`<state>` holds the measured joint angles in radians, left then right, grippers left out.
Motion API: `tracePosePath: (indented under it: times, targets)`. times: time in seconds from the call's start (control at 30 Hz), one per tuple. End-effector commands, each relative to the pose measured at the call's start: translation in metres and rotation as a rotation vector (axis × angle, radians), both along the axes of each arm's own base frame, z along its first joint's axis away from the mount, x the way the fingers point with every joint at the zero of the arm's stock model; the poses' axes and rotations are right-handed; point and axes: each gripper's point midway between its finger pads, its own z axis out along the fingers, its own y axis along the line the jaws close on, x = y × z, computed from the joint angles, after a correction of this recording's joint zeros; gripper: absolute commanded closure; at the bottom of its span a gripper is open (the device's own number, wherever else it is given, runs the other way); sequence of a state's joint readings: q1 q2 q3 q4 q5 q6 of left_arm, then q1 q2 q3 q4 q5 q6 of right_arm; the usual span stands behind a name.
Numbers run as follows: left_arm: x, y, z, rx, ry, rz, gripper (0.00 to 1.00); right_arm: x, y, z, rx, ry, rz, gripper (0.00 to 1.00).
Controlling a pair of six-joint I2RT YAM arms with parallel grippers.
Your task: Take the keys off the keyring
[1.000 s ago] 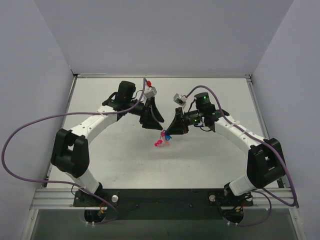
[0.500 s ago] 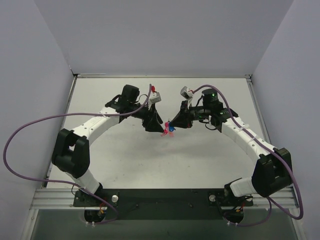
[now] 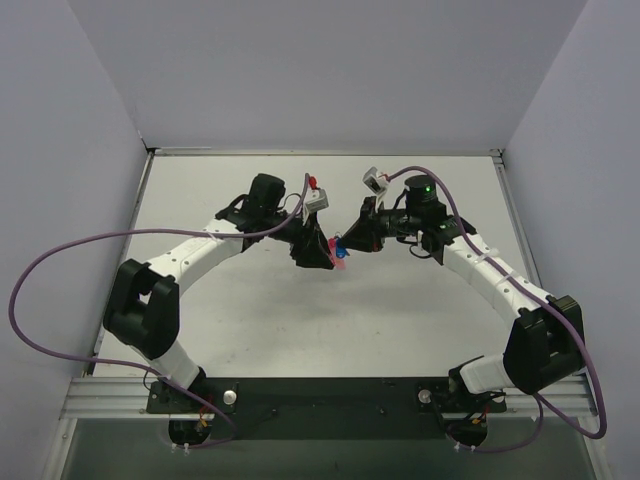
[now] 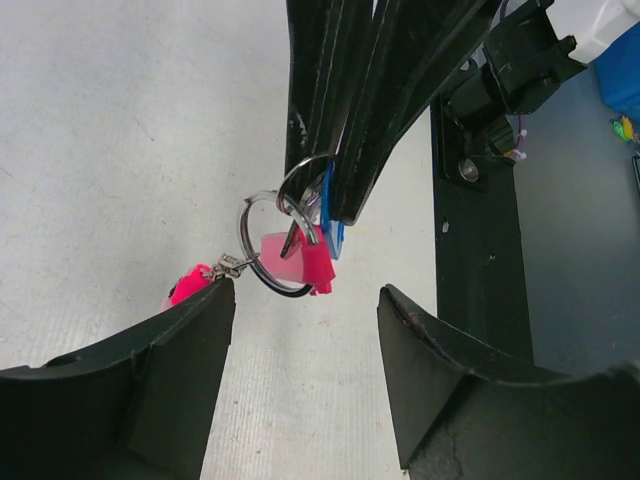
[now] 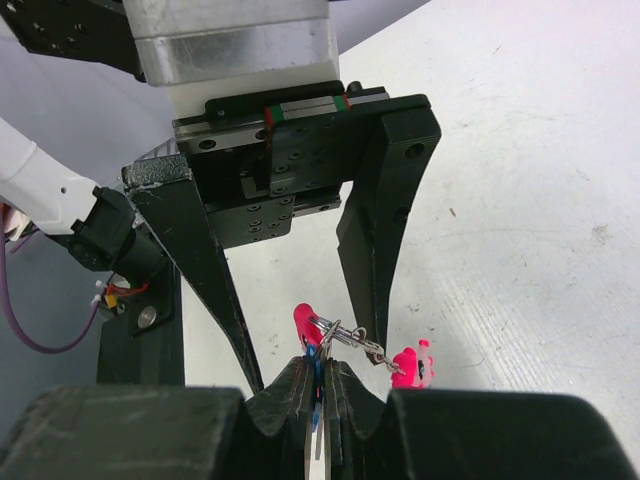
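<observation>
Right fingers [image 4: 320,100] are pinched tight on the one blue key [image 4: 332,235], over the middle of the white table [image 3: 250,300]. Left fingers [image 4: 150,390] stand wide apart and hold nothing, one on either side of the bunch. In the overhead view they reach in from the bunch's 9 o'clock, and the right arm comes from 2 o'clock. A pink key and a pink charm hang below the blue one. One lies against the larger of two silvery rings [image 4: 243,235]. The other sits at the ring's 8 o'clock on a short link, just beside one left fingertip.

Bright even light, soft shadows, sharp focus.
</observation>
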<state>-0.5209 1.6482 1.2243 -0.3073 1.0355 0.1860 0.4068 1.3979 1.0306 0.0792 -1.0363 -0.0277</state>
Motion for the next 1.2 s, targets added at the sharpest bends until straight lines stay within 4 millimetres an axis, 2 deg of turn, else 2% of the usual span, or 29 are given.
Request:
tracePosePath:
  times: [0.0, 0.27, 0.37, 0.5, 0.63, 0.73, 1.17]
  targets:
    - [0.001, -0.005, 0.032, -0.082, -0.071, 0.0, 0.32, 0.006, 0.002, 0.019, 0.045, -0.065, -0.009, 1.0]
    - [0.005, -0.013, 0.027, -0.095, -0.017, 0.004, 0.39, 0.009, 0.005, 0.023, 0.077, -0.035, -0.038, 1.0]
    - [0.005, -0.015, 0.024, -0.089, -0.008, 0.007, 0.45, 0.008, 0.006, 0.024, 0.088, -0.024, -0.038, 1.0]
    - [0.006, -0.015, 0.021, -0.085, -0.008, 0.01, 0.6, 0.008, 0.005, 0.027, 0.101, -0.022, -0.037, 1.0]
    - [0.003, -0.015, 0.022, -0.091, -0.008, 0.0, 0.88, 0.009, 0.003, 0.03, 0.12, -0.016, -0.044, 1.0]
    - [0.002, -0.015, 0.022, -0.091, -0.007, -0.003, 1.0, 0.011, 0.001, 0.031, 0.127, -0.018, -0.05, 1.0]
    - [-0.01, -0.003, 0.043, -0.141, -0.012, -0.06, 1.0, 0.03, -0.03, 0.036, 0.131, -0.036, -0.115, 1.0]
